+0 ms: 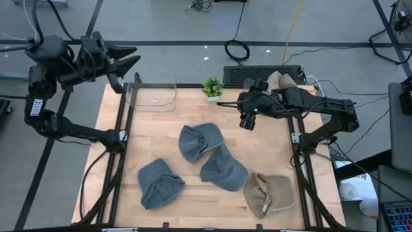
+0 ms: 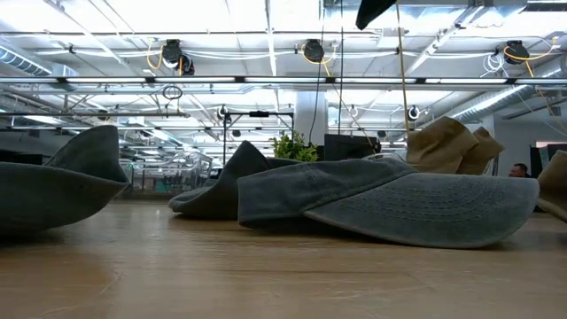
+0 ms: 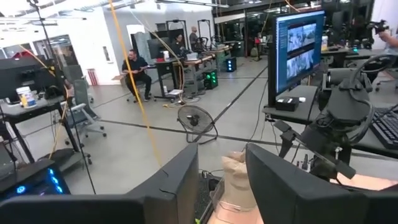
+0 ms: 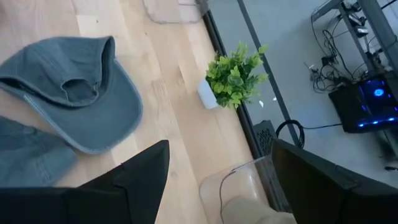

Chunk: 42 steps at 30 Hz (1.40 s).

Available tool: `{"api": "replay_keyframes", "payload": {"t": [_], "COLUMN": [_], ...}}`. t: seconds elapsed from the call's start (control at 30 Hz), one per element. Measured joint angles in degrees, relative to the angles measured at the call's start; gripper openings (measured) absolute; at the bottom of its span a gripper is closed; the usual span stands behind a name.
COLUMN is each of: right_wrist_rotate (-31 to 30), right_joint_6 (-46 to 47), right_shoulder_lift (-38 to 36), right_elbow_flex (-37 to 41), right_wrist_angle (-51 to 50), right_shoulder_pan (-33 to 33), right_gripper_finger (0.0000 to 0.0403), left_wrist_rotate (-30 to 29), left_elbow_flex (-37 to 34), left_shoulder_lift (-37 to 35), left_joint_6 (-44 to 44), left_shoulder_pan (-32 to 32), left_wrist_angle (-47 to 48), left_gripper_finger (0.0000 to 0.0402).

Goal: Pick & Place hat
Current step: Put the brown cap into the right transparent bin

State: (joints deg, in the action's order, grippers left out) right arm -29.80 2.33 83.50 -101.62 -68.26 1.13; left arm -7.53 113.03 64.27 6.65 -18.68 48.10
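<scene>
The right gripper (image 1: pixel 223 103) hung with its fingers spread wide and holding nothing, over the table's (image 1: pixel 154 125) far edge. Nearest it, below and toward the table's middle, lay a blue-grey hat (image 1: pixel 198 140), brim pointing toward the gripper; the right arm was the nearer one. Farther off, the left gripper (image 1: pixel 131 57) was raised outside the far left corner, jaws parted, also holding nothing. The left clear bin (image 1: pixel 153 93) showed no hat inside.
</scene>
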Motion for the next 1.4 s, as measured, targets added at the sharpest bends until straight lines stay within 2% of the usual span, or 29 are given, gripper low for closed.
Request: {"api": "replay_keyframes", "payload": {"t": [0.13, 0.23, 0.37, 0.6, 0.67, 0.8, 1.13, 1.23, 1.4], "right_wrist_rotate": [0.3, 3.3, 9.2, 21.4, 23.8, 24.4, 31.7, 34.0, 41.1], "right_joint_6": [1.3, 1.3, 1.1, 0.0, -0.2, -0.8, -1.0, -0.9, 2.5], "right_shoulder_lift": [-0.4, -0.4, 0.3, 4.1, 4.4, 4.3, 4.3, 4.5, 4.5], "right_elbow_flex": [0.0, 0.0, 0.0, 0.1, 0.1, 0.1, 0.1, 2.6, 11.0], "right_wrist_angle": [-2.3, -6.3, -13.6, -21.9, -21.8, -21.7, -21.7, -21.6, -21.9], "right_shoulder_pan": [0.0, 0.0, 0.3, 2.1, 2.3, 2.2, -0.2, -1.3, -3.8], "right_gripper_finger": [0.0272, 0.0272, 0.0272, 0.0272, 0.0272, 0.0272, 0.0272, 0.0281, 0.0319], "left_wrist_rotate": [-0.2, -2.2, -5.3, -5.6, -5.6, -5.6, -4.5, -4.5, -4.4], "left_elbow_flex": [0.0, 0.0, 0.0, 0.0, 0.0, 0.0, 0.0, 0.0, 0.0], "left_shoulder_lift": [-0.7, -1.5, -1.9, -1.7, -1.7, -1.8, -1.8, -1.8, -1.8], "left_joint_6": [0.2, 0.3, 0.7, -0.3, -0.8, -1.1, -1.5, -1.6, -2.8], "left_shoulder_pan": [0.0, 0.0, 0.0, 0.0, 0.0, 0.0, 0.0, 0.0, 0.0], "left_wrist_angle": [0.2, 0.4, 3.0, 5.8, 6.6, 8.8, 12.2, 12.2, 12.2], "left_gripper_finger": [0.0180, 0.0216, 0.0255, 0.0297, 0.0303, 0.0307, 0.0290, 0.0293, 0.0307]}}
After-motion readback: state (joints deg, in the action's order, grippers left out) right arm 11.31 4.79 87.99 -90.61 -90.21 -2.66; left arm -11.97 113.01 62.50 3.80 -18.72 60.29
